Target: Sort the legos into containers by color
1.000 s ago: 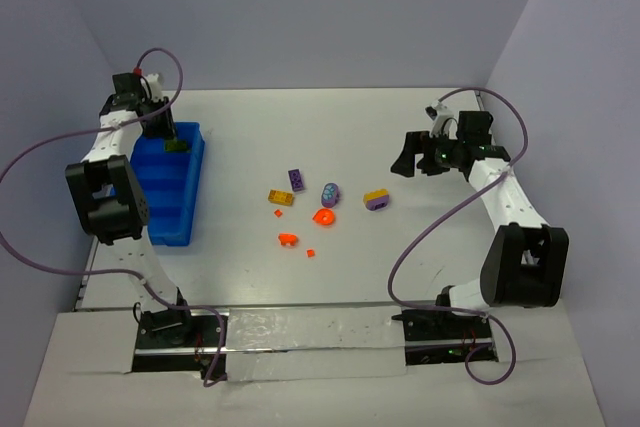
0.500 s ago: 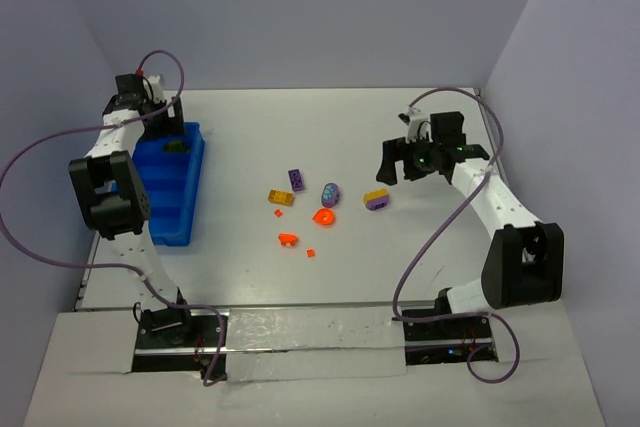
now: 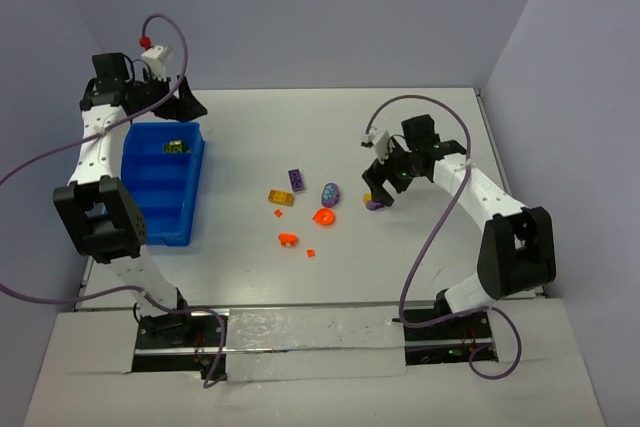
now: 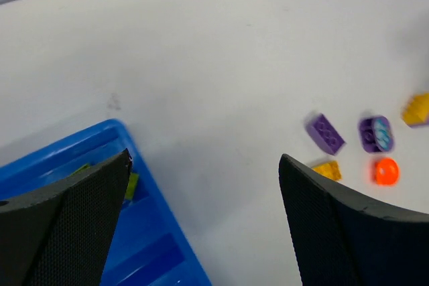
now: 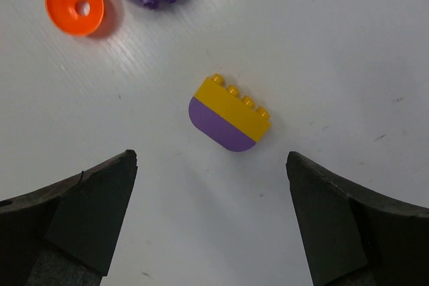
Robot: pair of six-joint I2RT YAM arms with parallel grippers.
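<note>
Legos (image 3: 324, 216) loose: eight | orange four, purple two | tray (image 3: 160, 212): one

The left arm (image 3: 92, 152) and right arm (image 3: 490, 197) consist of white links joined by bulky black joint housings. A thin purple cable (image 3: 405, 98) loops alongside each arm. The left claw (image 4: 204, 165) has black fingers (image 4: 74, 226) with mesh-textured faces.

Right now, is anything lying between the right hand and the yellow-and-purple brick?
Nothing. The right wrist view shows only bare table between the open right hand and the yellow-and-purple brick.
</note>
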